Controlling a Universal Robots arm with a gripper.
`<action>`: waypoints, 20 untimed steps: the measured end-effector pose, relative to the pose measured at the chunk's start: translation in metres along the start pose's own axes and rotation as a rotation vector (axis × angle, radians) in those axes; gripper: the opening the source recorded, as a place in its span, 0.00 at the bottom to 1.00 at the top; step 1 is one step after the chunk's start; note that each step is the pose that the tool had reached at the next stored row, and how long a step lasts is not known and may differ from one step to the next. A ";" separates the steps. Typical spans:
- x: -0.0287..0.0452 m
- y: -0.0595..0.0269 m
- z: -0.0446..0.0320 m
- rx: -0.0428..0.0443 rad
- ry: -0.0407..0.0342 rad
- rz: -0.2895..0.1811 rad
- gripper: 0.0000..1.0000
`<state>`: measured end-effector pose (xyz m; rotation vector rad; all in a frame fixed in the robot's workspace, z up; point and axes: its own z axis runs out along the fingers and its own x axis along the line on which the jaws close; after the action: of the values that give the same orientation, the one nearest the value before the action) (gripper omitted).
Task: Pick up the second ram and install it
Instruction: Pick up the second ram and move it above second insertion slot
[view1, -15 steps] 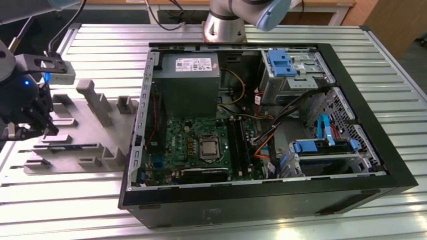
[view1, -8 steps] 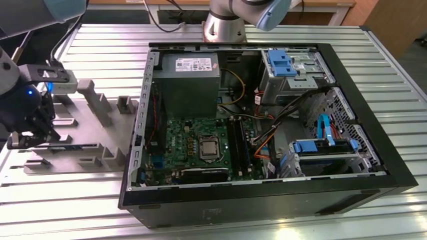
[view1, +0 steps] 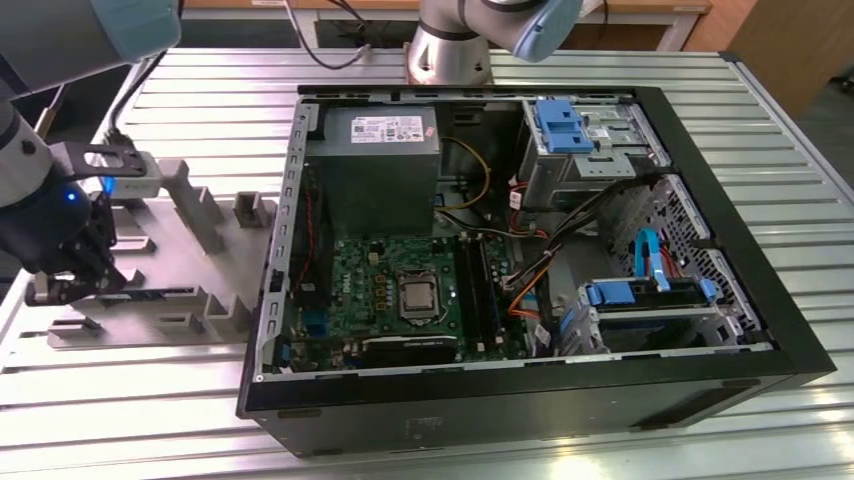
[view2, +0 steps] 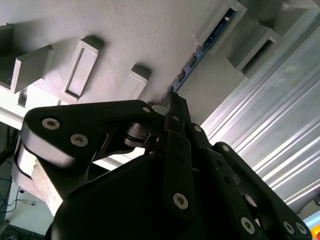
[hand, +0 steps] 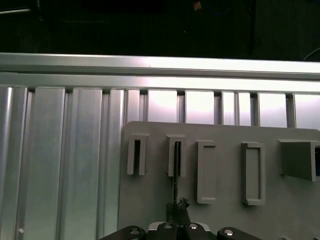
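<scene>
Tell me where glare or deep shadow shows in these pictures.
First wrist view: the metal table glares white under a black background. Second wrist view: the gripper is a dark mass against the pale fixture. Exterior view: glare on the worktop, shadow inside the computer case.

**One of most things, five blocks**

One open computer case (view1: 534, 405) lies on one ribbed metal worktop (view1: 134, 400). Inside the case there is one motherboard (view1: 367, 265), one processor (view1: 418, 294) and one grey power supply box (view1: 380, 160). At least two blue plastic brackets (view1: 561, 125) also sit inside the case.

Beside the case, on the exterior view's left, lies one grey fixture plate (view1: 147, 225). The first wrist view shows five raised fixture blocks (hand: 206, 172) on that plate. One stick, the second ram (hand: 175, 172), stands on edge in one of them.

One robot arm (view1: 454, 45) carries one pincer (hand: 178, 206), over the plate beside the case.
</scene>
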<state>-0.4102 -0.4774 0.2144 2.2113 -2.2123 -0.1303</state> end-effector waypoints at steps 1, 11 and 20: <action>0.0001 -0.0001 0.0014 -0.0009 0.0001 0.000 0.11; 0.0001 -0.0001 0.0022 -0.0015 0.0003 -0.002 0.23; 0.0006 -0.0002 0.0111 -0.0016 0.0004 -0.004 0.30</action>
<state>-0.4107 -0.4774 0.2034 2.2151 -2.2067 -0.1316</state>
